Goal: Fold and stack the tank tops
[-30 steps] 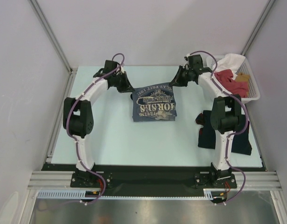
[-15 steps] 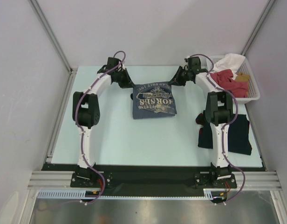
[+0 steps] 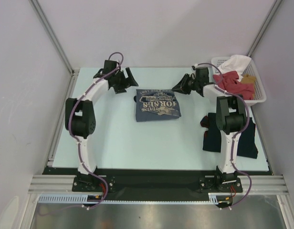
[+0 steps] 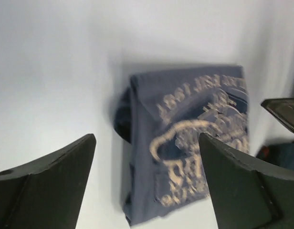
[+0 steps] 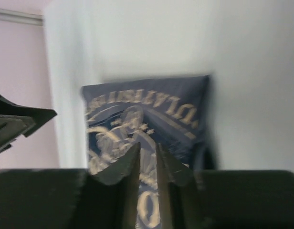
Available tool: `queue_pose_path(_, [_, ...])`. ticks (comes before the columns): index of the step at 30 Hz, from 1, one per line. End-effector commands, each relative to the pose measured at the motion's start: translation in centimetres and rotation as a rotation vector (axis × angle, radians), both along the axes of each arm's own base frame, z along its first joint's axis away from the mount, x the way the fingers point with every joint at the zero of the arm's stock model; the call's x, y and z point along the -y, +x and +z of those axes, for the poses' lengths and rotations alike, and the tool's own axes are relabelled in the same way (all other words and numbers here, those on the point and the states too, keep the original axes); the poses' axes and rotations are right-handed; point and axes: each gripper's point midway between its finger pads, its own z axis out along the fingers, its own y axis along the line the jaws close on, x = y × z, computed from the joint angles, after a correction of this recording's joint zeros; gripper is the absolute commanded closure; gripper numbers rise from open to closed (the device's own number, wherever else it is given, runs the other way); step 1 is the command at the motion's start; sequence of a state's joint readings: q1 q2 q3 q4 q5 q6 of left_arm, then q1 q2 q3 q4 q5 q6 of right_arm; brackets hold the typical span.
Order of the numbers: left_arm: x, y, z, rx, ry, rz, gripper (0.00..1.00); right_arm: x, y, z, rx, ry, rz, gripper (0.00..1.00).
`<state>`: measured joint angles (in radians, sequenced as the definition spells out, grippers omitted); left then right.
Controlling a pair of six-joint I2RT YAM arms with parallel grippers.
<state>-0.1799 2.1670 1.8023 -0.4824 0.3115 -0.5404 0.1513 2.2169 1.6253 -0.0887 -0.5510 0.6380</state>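
Folded printed top lies at centre, long axis running left to right, lettering upside down from overhead. Left gripper, wide open and empty, and right gripper, slightly parted and empty, hover off its far corners. Best to lift both straight clear without snagging the fold. Navy top lies well to its right.

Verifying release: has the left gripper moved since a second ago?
Yes. The left gripper has pulled off the printed tank top's far-left corner, toward the table's far edge, and now stands open.
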Motion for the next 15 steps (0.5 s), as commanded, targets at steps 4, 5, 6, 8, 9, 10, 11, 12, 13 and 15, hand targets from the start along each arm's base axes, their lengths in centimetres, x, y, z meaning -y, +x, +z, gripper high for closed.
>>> queue_pose_path(4, [6.6, -4.9, 10.8, 0.273, -0.184, -0.185, 0.25, -4.6, -3.8, 9.9, 0.249, 0.170, 0.187, 0.84])
queue_pose_path(5, [7.9, -6.4, 9.5, 0.234, -0.206, -0.208, 0.31, -5.0, -4.3, 10.1, 0.249, 0.189, 0.193, 0.85])
queue_pose_path(6, [8.7, -7.0, 9.2, 0.226, -0.222, -0.227, 0.43, -5.3, -5.6, 8.7, 0.208, 0.203, 0.211, 0.87])
queue_pose_path(8, [10.2, -8.5, 7.9, 0.189, -0.250, -0.258, 0.51, -6.3, -6.9, 8.7, 0.210, 0.252, 0.237, 0.88])
queue_pose_path(9, [10.6, -8.6, 7.5, 0.195, -0.267, -0.264, 0.53, -6.4, -8.2, 6.9, 0.164, 0.266, 0.248, 0.91])
queue_pose_path(10, [10.7, -9.6, 5.7, 0.150, -0.285, -0.271, 0.54, -6.6, -8.9, 6.2, 0.143, 0.279, 0.254, 0.91])
queue_pose_path(11, [11.0, -10.0, 5.0, 0.126, -0.319, -0.267, 0.55, -6.6, -9.1, 5.7, 0.145, 0.297, 0.255, 0.92])
queue_pose_path(12, [11.0, -10.5, 4.1, 0.104, -0.333, -0.268, 0.57, -6.4, -10.2, 3.9, 0.100, 0.299, 0.253, 0.93])
queue_pose_path(13, [10.9, -10.7, 2.4, 0.094, -0.339, -0.262, 0.58, -6.1, -10.6, 3.1, 0.084, 0.299, 0.245, 0.94])
queue_pose_path(15, [10.4, -10.8, -0.1, 0.059, -0.332, -0.240, 0.60, -5.6, -11.1, 1.2, 0.060, 0.297, 0.233, 0.94])
